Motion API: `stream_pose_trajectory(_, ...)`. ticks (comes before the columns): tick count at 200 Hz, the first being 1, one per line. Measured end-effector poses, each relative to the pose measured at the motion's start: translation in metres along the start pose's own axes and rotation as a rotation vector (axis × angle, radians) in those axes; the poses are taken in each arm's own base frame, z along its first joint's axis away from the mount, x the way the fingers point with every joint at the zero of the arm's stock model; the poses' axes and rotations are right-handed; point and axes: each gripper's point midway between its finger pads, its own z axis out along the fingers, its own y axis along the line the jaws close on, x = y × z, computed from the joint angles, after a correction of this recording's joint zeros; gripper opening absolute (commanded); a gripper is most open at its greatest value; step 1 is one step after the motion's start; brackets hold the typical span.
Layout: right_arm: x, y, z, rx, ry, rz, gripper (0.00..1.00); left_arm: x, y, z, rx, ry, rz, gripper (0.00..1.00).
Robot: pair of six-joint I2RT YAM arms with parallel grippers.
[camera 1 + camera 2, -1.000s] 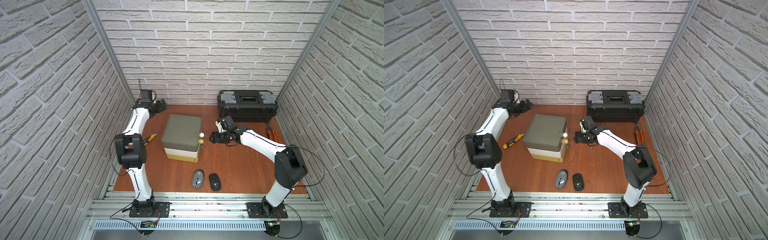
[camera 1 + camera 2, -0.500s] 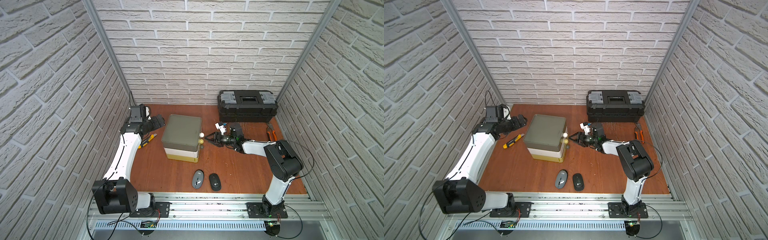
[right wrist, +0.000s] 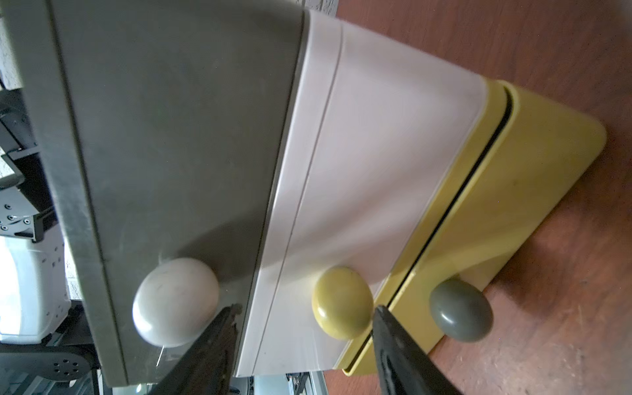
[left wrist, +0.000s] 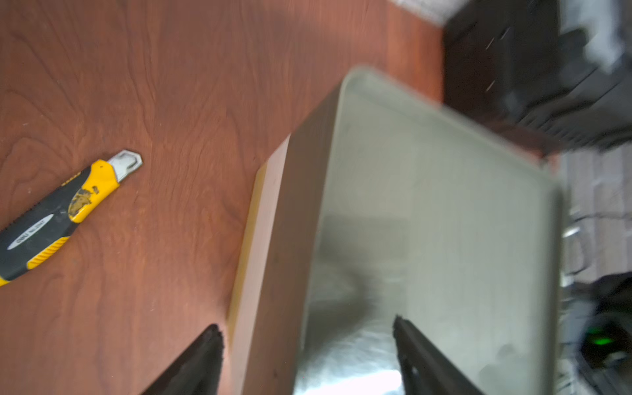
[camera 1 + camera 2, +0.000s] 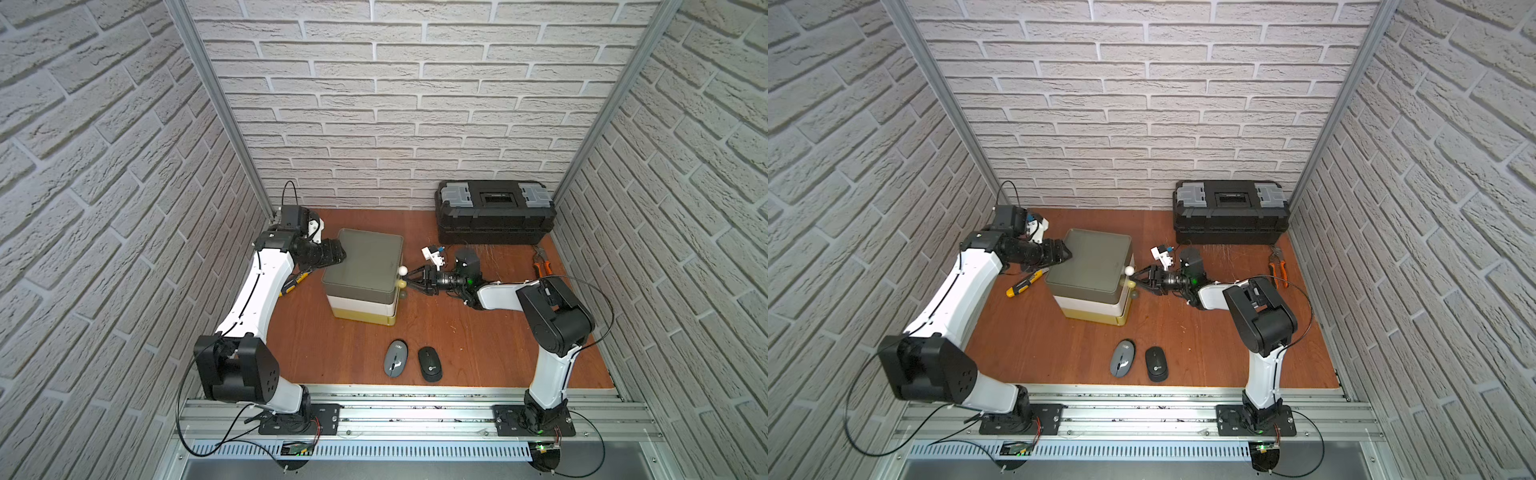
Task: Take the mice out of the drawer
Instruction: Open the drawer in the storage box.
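A three-drawer unit [image 5: 365,262] [image 5: 1092,259] stands mid-table, all drawers shut. Two mice lie in front of it in both top views: a grey one [image 5: 395,358] [image 5: 1122,358] and a black one [image 5: 429,363] [image 5: 1156,363]. Any mice inside the drawers are hidden. My right gripper [image 3: 307,307] [image 5: 409,280] is open at the drawer fronts. The yellow knob [image 3: 342,302] of the white middle drawer sits between its fingertips, with the white knob [image 3: 174,301] just outside them. My left gripper [image 4: 306,325] [image 5: 338,255] is open and straddles the unit's top back-left edge.
A yellow-black utility knife [image 5: 293,284] [image 4: 61,219] lies on the table left of the unit. A black toolbox [image 5: 494,212] stands at the back right, with orange-handled pliers [image 5: 542,266] near the right wall. The grey knob [image 3: 460,309] belongs to the yellow bottom drawer.
My left arm swung from the back-left corner to the unit's back-left edge, its jaws narrowing. My right gripper moved in to the knobs.
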Motion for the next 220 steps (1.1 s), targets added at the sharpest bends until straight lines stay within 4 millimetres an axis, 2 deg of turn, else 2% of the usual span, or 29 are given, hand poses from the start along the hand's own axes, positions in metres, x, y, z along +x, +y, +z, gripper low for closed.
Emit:
stream_pose_trajectory(40,0.007,-0.003,0.003,0.015,0.021,-0.001,0.65,-0.009,-0.003,-0.003,-0.004,-0.026,0.033,0.23)
stream_pose_trajectory(57,0.009,-0.006,0.004,0.023,0.029,0.002,0.65,-0.015,-0.003,-0.004,-0.010,-0.049,0.041,0.00)
stream_pose_trajectory(102,0.006,-0.006,0.003,0.035,0.028,0.001,0.65,-0.021,-0.009,0.000,-0.010,-0.057,0.088,0.00)
stream_pose_trajectory(143,0.005,-0.007,0.003,0.038,0.028,-0.007,0.64,-0.033,-0.012,0.009,0.005,-0.089,0.090,0.00)
stream_pose_trajectory(220,-0.023,-0.017,-0.005,0.036,-0.050,-0.041,0.63,-0.083,-0.036,0.043,0.129,-0.128,0.222,0.00)
